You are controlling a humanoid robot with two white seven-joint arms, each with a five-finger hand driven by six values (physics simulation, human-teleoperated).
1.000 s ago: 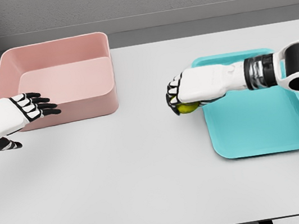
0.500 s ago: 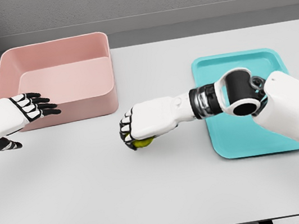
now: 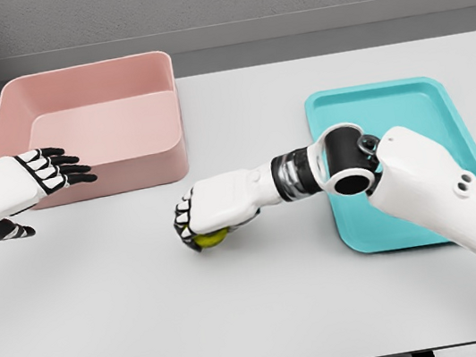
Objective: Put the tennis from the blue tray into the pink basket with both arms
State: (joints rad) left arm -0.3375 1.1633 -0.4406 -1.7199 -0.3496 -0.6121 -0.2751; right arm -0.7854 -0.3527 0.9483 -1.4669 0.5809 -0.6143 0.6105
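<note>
A yellow-green tennis ball (image 3: 211, 237) sits low over the white table, under my right hand (image 3: 193, 225), whose fingers are curled around it. That arm reaches leftward from the blue tray (image 3: 418, 114), which holds nothing visible. The pink basket (image 3: 94, 129) stands at the back left with an empty floor. My left hand (image 3: 54, 171) hovers in front of the basket's near wall, fingers spread and holding nothing.
The white table (image 3: 259, 311) stretches wide in front of both containers. My right forearm and elbow (image 3: 345, 166) cover the tray's left edge. A grey wall runs behind the table's far edge.
My right hand has carried the ball leftward off the blue tray to the table's middle, a little lower and closer to the basket. The left hand has stayed still.
</note>
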